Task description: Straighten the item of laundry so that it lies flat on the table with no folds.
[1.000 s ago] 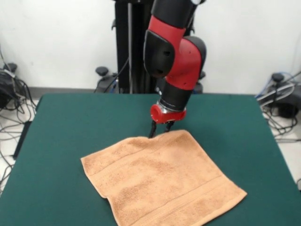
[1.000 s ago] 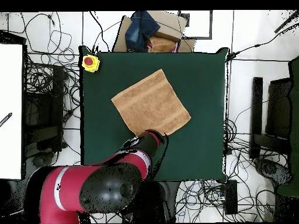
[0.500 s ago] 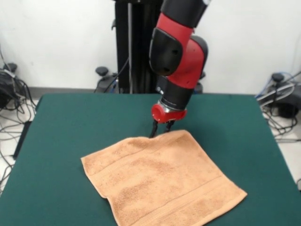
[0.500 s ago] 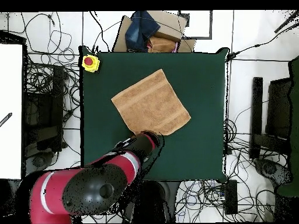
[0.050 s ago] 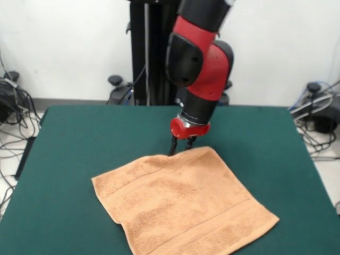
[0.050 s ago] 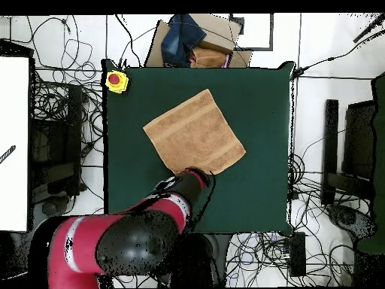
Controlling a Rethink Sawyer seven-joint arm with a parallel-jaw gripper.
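One towel [image 5: 183, 204] on table [image 5: 79, 138], spread near middle, skewed to table edges, looks flat, no obvious folds. Gripper [image 5: 179, 147] low at towel's corner nearest robot-side edge; open, tips partly behind cloth. Terry: light, soft, limp, bunches if pushed, drags on felt. Best hold: pinch corner or hem, pull outward, not mid-panel.

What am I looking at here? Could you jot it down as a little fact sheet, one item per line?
Towel: peach-orange towel, spread flat, no folds visible, lying askew
Table: dark green table, far bigger than the towel
Gripper: gripper down at the towel's edge nearest the robot; open
Button: red button on a yellow box at one table corner
Around: cables on the floor
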